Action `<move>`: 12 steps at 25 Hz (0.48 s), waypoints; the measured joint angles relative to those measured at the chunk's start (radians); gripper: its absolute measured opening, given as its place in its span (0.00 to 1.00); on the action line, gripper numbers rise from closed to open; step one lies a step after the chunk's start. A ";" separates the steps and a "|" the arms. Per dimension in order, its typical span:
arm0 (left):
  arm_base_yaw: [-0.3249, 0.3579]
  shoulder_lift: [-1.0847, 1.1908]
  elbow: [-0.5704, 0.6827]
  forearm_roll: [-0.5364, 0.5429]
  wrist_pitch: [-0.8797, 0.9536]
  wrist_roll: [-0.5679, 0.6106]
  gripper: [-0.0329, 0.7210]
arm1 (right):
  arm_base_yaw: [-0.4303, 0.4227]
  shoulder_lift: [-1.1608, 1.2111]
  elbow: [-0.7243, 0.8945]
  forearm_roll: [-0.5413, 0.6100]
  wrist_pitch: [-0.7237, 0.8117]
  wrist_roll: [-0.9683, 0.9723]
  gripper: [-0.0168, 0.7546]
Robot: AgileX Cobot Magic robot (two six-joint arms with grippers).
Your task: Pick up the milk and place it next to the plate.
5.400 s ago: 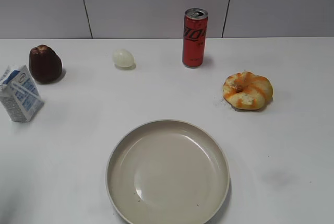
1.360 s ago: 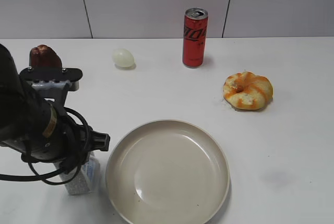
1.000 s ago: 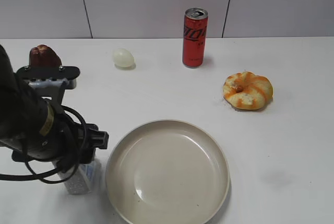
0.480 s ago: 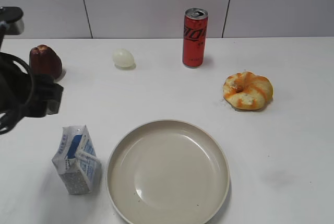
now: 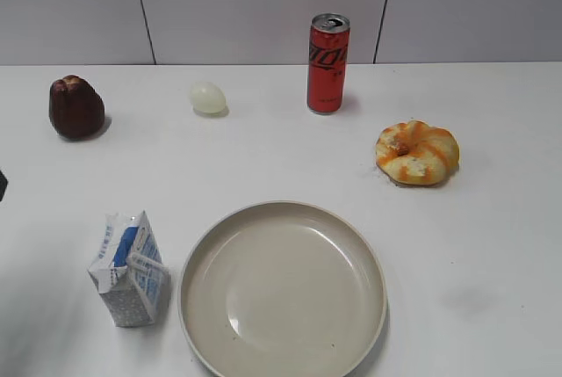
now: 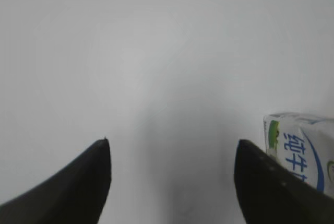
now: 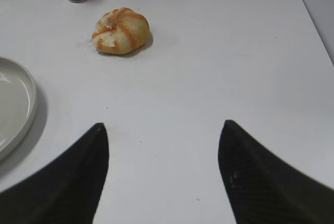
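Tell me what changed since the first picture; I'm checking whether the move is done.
The milk went from the far left, near the dark red apple, to stand just left of the plate. The left gripper let it go, is open and has pulled away. The plate, can, egg, bun and right gripper stayed put.

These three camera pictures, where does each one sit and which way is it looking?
Exterior view: in front of the table, slanting down at the plate, milk and red can; only a dark sliver of the robot at the left edge.
Left wrist view: on the left arm, facing bare table; open left pincer, milk at right.
Right wrist view: on the right arm, facing the bun; open right pincer.
Shared: exterior and right wrist both show plate, bun, can.
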 joint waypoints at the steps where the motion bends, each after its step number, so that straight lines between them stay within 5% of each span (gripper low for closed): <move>1: 0.027 -0.003 0.000 -0.016 0.010 0.020 0.78 | 0.000 0.000 0.000 0.000 0.000 0.000 0.67; 12: 0.070 -0.349 0.124 -0.018 0.075 0.049 0.78 | 0.000 0.000 0.000 0.000 0.001 0.000 0.67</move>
